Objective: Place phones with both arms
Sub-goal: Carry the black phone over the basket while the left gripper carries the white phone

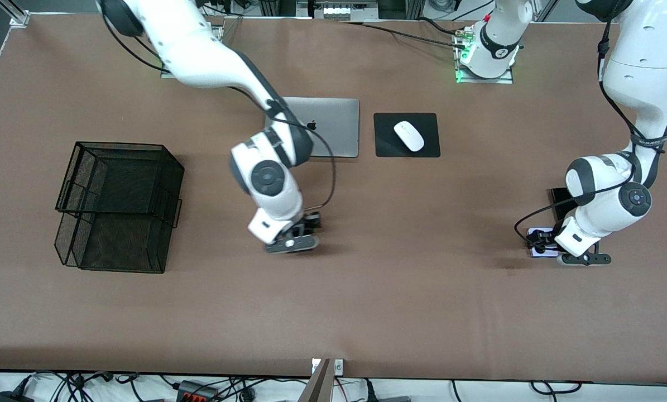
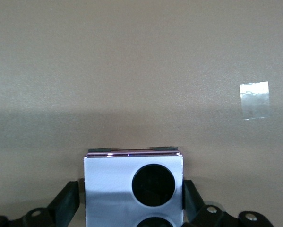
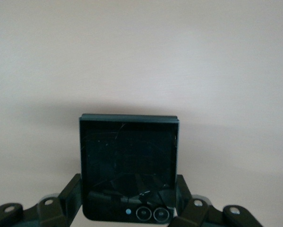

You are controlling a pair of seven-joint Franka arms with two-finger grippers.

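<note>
The lilac phone with black round lenses lies on the table at the left arm's end, and it also shows in the front view. My left gripper is low over it, fingers straddling its sides with a narrow gap showing, open. The long black slab lies beside it, farther from the front camera and partly hidden by the left arm. My right gripper is shut on the black folded phone at the table's middle.
A black wire basket stands toward the right arm's end. The silver laptop and the white mouse on its black pad lie nearer the arm bases. A shiny tape patch is on the table.
</note>
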